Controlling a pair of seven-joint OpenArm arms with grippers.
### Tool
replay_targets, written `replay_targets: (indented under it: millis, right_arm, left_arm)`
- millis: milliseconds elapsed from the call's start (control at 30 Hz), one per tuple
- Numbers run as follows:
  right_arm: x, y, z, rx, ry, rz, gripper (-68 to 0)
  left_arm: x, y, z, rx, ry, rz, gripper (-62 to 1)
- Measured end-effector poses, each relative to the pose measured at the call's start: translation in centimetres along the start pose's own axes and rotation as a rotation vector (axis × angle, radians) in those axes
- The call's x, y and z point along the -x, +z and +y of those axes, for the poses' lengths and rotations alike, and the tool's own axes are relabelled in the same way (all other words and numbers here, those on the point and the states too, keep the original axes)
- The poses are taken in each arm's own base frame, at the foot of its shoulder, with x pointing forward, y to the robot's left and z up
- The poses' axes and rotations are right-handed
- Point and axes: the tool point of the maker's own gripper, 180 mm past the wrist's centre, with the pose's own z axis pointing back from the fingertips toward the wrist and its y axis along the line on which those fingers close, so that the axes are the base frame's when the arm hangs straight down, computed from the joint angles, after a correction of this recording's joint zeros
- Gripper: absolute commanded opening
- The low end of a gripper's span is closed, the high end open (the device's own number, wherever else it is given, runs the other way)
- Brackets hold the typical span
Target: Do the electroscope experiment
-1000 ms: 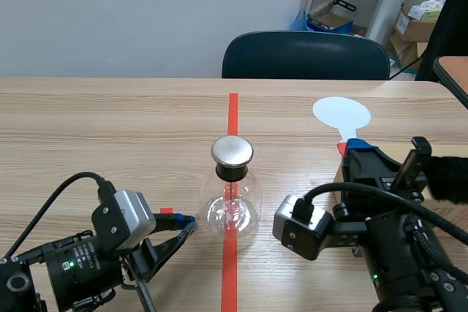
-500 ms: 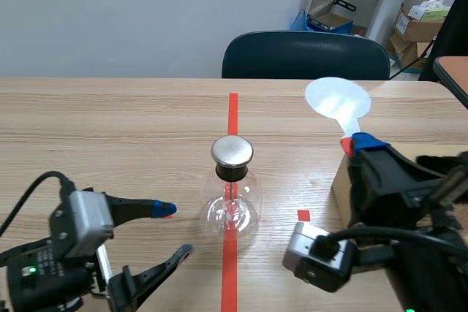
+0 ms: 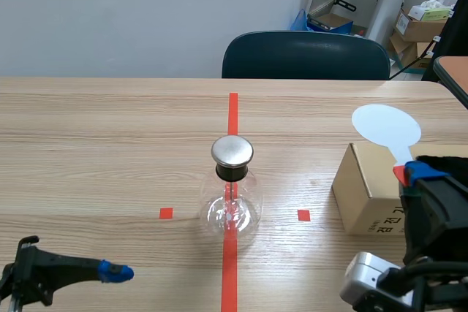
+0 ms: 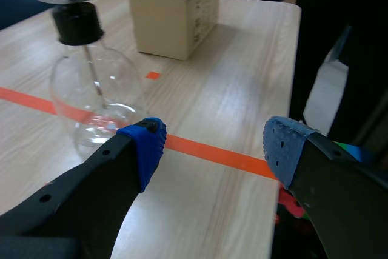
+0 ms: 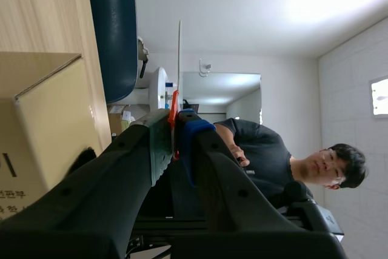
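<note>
Holding claw (right): the right gripper (image 5: 174,136) has its fingers pressed together on the red handle (image 3: 400,174) of the paddle (image 3: 386,126), with only that thin handle between the pads.
Paddle: a flat white round disc on a short stem, upright above the right claw. In the scene view the disc shows over the far edge of the cardboard box (image 3: 362,191). From the right wrist it is seen edge-on as a thin pale line ahead of the fingertips.
Open claw (left): the left gripper (image 4: 212,141) is part open, its blue dotted pads apart and nothing between them. In the scene view only one finger shows, low at the table's near left.
Electroscope (image 3: 232,195): a round clear glass flask with a black stopper and a flat metal cap (image 3: 232,151), a thin rod hanging inside. It stands upright on the orange-red tape line at the middle of the table (image 3: 110,129). Neither claw touches it. From the left wrist it stands just ahead of one blue pad.
Paddle to flask: well apart, the paddle off to the flask's right, with open table between them.
Box: a brown carton on the table right of the flask. Something dark lies on its top, but what it is cannot be told.
Beyond the table: a dark blue chair (image 3: 306,55) at the far side.
</note>
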Motion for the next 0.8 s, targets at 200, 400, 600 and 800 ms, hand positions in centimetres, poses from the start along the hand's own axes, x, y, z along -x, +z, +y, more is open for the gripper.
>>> replay_targets:
  millis: [200, 400, 600, 800]
  right_arm:
    - [1.1, 0.7, 3.3, -0.08, -0.01, 0.042, -65.6]
    - [1.9, 0.2, 5.3, -0.111, 0.015, 0.094, -65.6]
    - [2.1, 0.4, 7.2, -0.157, 0.023, 0.11, -65.6]
    - [2.1, 0.7, 8.0, -0.18, 0.02, 0.115, -65.6]
  left_arm:
    - [-2.2, 1.5, -2.4, 0.057, 0.024, -0.07, -23.6]
    - [-3.2, 1.4, -3.1, 0.072, 0.005, -0.09, -23.6]
    - [-3.1, 1.0, -2.5, 0.031, -0.076, -0.081, -21.3]
    - [-3.9, 0.4, -2.2, 0.015, -0.117, -0.108, -15.7]
